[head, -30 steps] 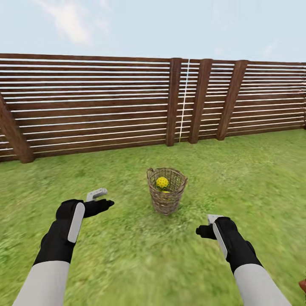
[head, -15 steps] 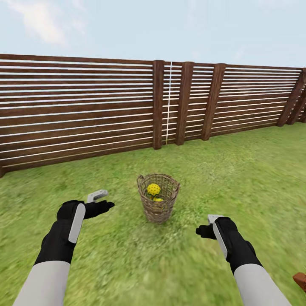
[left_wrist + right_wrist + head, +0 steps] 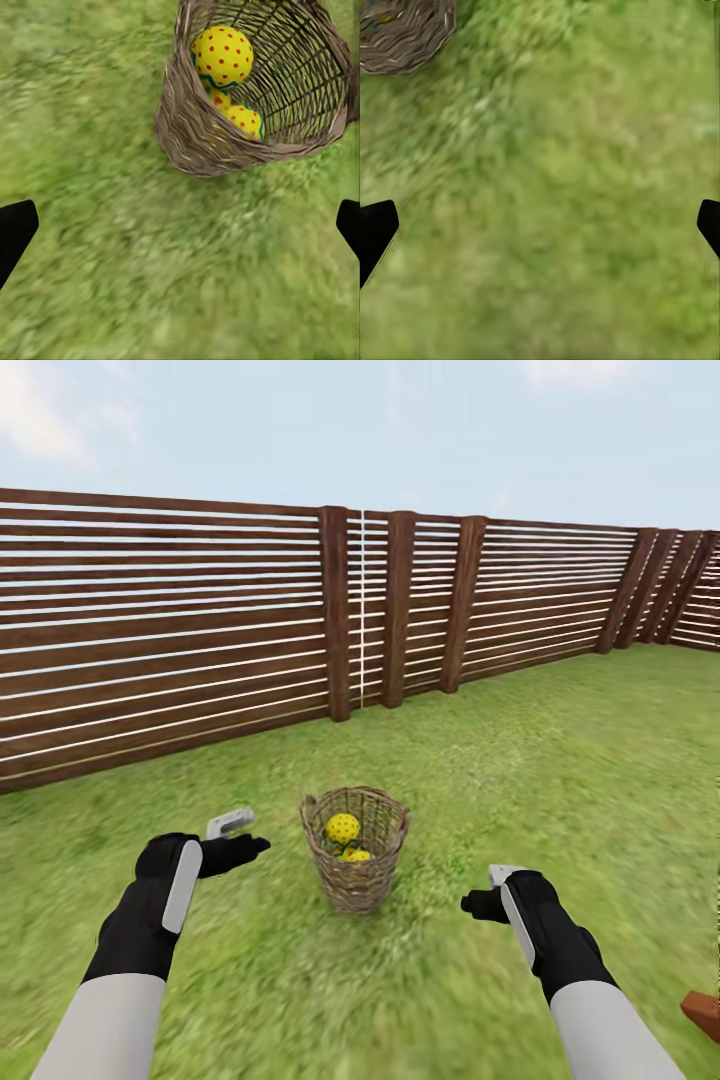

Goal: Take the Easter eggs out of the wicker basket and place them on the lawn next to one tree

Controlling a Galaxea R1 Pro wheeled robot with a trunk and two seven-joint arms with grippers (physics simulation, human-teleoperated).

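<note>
Left gripper [image 3: 238,837] spread wide and holding nothing, fingertips [image 3: 16,229] dark at the 2 sides of the left wrist view with bare grass between. Right gripper [image 3: 488,892] likewise parted and empty, fingertips [image 3: 376,225] far apart over grass. Both held low and forward in the head view, 1 to each side of the wicker basket [image 3: 355,850], neither touching it; left nearer the rim, right set a little further back. Open turf on every side of both arms. Basket upright on the lawn [image 3: 540,780], mouth open to the sky, woven wall [image 3: 196,139] intact; in the right wrist view, just a curve of its lower wall at a corner. Inside, Easter eggs [image 3: 343,828]: 1 sitting high [image 3: 222,55], another lower against the wall [image 3: 244,120], a sliver of yellow between them, third egg not clearly told apart. Grass mottled green and yellow, blurred close by. Beyond, a fence [image 3: 160,630] of horizontal reddish-brown slats with slanted posts closing the garden, turning a corner at far right; pale blue sky above. A small reddish-brown edge [image 3: 703,1012] at the lower right border, unidentifiable.
</note>
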